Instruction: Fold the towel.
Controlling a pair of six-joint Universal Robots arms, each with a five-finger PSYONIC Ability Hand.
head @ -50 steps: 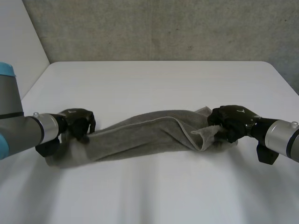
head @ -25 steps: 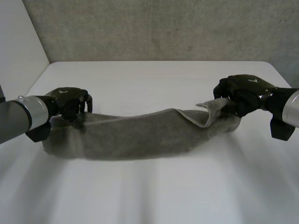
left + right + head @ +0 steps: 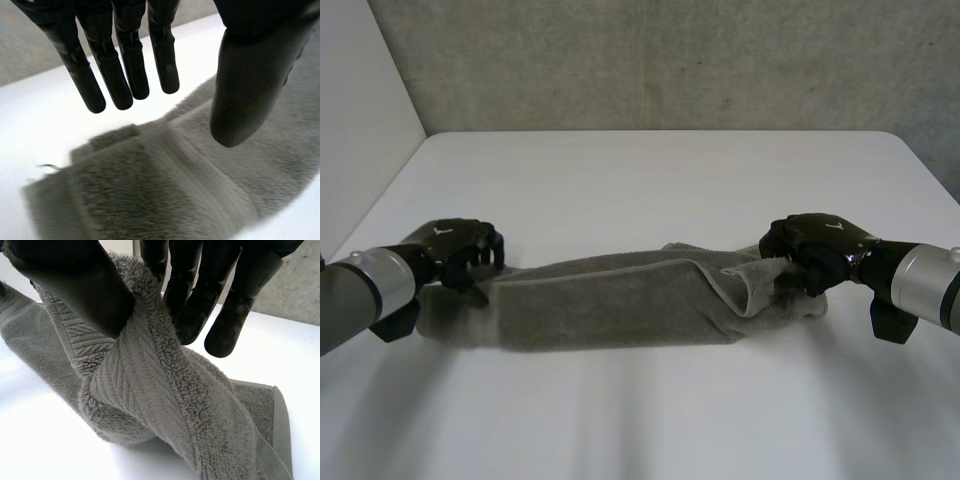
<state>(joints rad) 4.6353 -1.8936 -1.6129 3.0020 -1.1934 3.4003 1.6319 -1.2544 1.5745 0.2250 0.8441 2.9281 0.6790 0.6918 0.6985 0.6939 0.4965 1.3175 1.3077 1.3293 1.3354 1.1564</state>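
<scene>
Your left hand point(image 3: 455, 248) has just let go, its fingers point(image 3: 127, 60) spread above one end of the towel point(image 3: 620, 305), while your right hand point(image 3: 815, 250) still pinches the other end, so the folded band now lies on the surface point(image 3: 650, 190).

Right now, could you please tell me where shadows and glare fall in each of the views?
Head view: the towel throws a soft shadow onto the table along its near side. Left wrist view: the table glares white beyond the left hand. Right wrist view: a dim patch lies under the towel's lifted fold, pinched by the right hand.
</scene>
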